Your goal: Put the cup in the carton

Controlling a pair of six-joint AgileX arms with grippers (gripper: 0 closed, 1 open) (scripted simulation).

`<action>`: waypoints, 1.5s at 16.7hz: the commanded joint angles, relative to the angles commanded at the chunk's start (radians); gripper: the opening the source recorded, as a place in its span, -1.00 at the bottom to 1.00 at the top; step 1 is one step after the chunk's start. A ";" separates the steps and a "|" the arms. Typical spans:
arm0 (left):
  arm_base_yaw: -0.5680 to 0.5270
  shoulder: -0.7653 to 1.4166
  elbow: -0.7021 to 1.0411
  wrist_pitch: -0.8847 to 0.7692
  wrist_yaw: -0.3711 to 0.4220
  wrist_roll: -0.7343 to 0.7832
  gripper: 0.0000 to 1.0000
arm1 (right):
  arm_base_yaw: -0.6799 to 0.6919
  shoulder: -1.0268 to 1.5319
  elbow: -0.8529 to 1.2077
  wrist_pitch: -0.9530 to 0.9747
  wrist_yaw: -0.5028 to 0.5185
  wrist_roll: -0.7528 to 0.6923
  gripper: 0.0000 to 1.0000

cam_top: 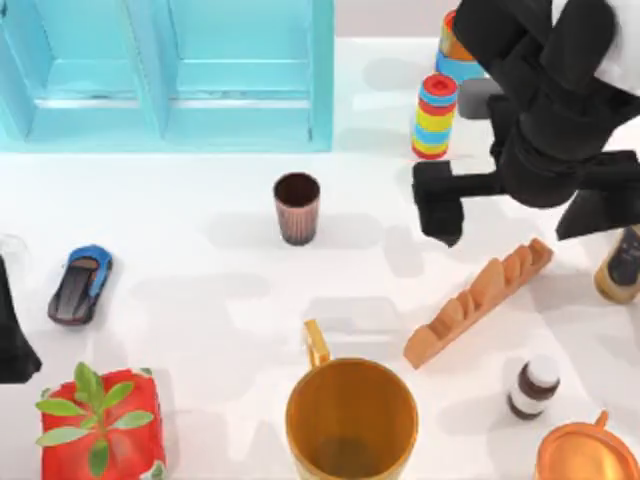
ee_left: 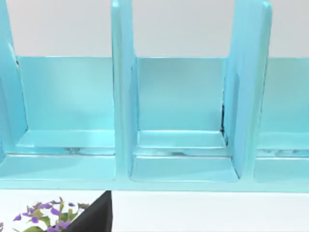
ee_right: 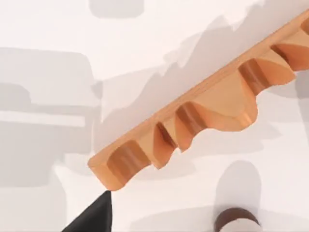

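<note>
Orange-yellow handled mug at the near edge of the table, mouth up, handle toward the back. Red cube with green plant at the near left corner. Copper-coloured pot at the near right corner, cut off by the edge. Small dark bottle with a white cap just beyond the pot, upright.

Left gripper parked at the table's left edge, beyond the red cube; grasp state: cannot tell. Toy car just beside it, toward the middle.

Scalloped wooden rack lying diagonally, right of centre. Right gripper hovering above the table beyond the rack's near end, holding nothing visible; clenched or released: cannot tell. Right wrist view looking straight down on the rack.

Cup upright on the table near centre, mouth open, ungrasped, left of the right gripper and apart from it, short of the carton and not touching it.

Stack of coloured rings farther back, right of the carton. Carton along the far left, compartments open, nothing seen inside.
</note>
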State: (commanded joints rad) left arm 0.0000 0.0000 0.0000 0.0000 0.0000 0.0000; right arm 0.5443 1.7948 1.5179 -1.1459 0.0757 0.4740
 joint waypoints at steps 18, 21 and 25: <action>0.000 0.000 0.000 0.000 0.000 0.000 1.00 | 0.181 0.748 1.134 -0.313 0.133 0.254 1.00; 0.000 0.000 0.000 0.000 0.000 0.000 1.00 | 0.175 0.745 1.132 -0.312 0.132 0.253 1.00; 0.000 0.000 0.000 0.000 0.000 0.000 1.00 | 0.169 0.754 1.062 -0.238 0.130 0.242 1.00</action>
State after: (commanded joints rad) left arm 0.0000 0.0000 0.0000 0.0000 0.0000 0.0000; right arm 0.7135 2.5483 2.5797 -1.3842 0.2061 0.7159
